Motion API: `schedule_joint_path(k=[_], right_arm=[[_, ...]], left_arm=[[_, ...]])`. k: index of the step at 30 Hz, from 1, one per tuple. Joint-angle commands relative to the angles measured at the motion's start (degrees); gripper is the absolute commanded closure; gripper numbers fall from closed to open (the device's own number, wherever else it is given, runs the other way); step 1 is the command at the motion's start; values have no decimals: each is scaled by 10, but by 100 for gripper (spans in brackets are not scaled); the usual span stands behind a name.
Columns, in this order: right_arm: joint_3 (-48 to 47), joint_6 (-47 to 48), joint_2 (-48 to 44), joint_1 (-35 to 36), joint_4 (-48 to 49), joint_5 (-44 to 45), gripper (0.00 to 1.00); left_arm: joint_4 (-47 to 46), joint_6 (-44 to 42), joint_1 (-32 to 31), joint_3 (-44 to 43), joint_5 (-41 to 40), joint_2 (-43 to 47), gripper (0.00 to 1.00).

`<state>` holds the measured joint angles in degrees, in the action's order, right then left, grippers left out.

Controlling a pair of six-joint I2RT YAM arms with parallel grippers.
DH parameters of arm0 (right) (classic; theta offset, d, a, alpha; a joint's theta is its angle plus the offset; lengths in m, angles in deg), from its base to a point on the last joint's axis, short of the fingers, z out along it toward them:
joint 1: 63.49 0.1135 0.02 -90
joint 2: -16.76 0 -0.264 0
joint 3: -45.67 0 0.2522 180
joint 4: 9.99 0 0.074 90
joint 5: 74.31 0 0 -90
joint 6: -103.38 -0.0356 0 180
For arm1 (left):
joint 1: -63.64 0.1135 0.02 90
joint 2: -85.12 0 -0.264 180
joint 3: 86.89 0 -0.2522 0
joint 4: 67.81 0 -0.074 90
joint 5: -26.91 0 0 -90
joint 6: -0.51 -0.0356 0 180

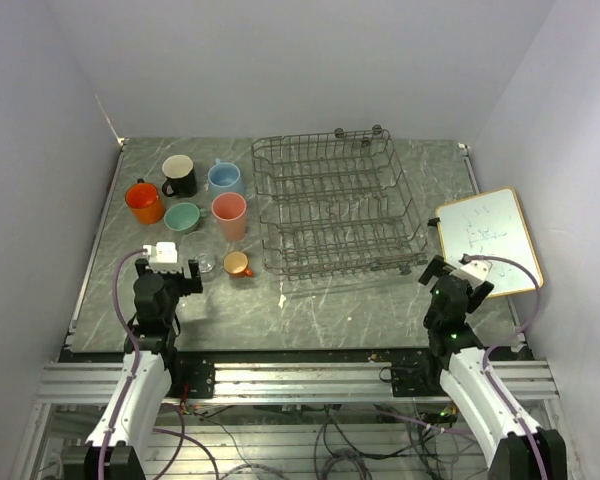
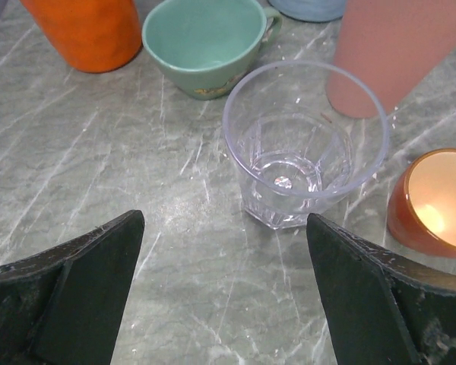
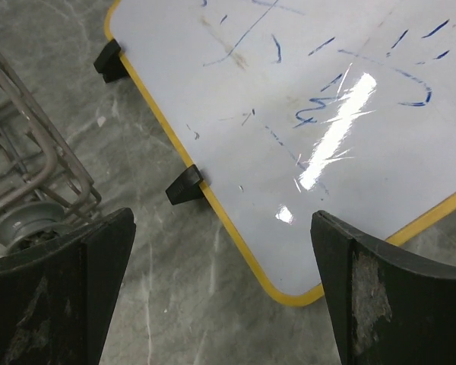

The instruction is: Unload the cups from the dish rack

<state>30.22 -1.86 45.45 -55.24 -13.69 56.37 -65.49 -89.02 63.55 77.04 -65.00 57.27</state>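
Dish rack [image 1: 335, 205], frame centre: no cups inside. Cups [image 1: 182, 216], seven, upper left, upright on surface. Left end effector [image 2: 224, 262]: spread, empty, clear glass [image 2: 304, 152] just ahead. Right end effector [image 3: 222, 262]: spread, over whiteboard [image 3: 327, 114]. Handling: back straight off, no nudging glass or tiny orange cup [image 2: 433, 201].

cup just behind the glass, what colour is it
The cup is pale green, clearest in the left wrist view.

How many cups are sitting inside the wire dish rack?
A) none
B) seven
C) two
A: the dish rack shows only bare wire, and the cups all stand on the table to its left.
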Motion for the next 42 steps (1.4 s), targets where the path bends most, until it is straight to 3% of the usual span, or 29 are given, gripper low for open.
schedule_joint_path(k=[1, 4, 14, 23, 28, 33, 42], right_arm=[[-8, 11, 55, 2, 58, 2, 0], [-5, -6, 37, 4, 40, 29, 0], [19, 62, 11, 11, 85, -70, 0], [38, 87, -58, 18, 69, -105, 0], [61, 114, -46, 20, 109, -160, 0], [60, 111, -17, 20, 126, -159, 0], [64, 107, -48, 20, 110, -147, 0]], left_arm=[[-29, 2, 5, -11, -6, 6, 1], [-29, 3, 5, -11, -7, 5, 1], [-33, 2, 5, -13, -8, 0, 1], [-32, 2, 5, -12, -8, 1, 1], [-32, 2, 5, -12, -7, 2, 1], [-32, 2, 5, -12, -7, 1, 1], [-32, 2, 5, -12, -7, 1, 1]])
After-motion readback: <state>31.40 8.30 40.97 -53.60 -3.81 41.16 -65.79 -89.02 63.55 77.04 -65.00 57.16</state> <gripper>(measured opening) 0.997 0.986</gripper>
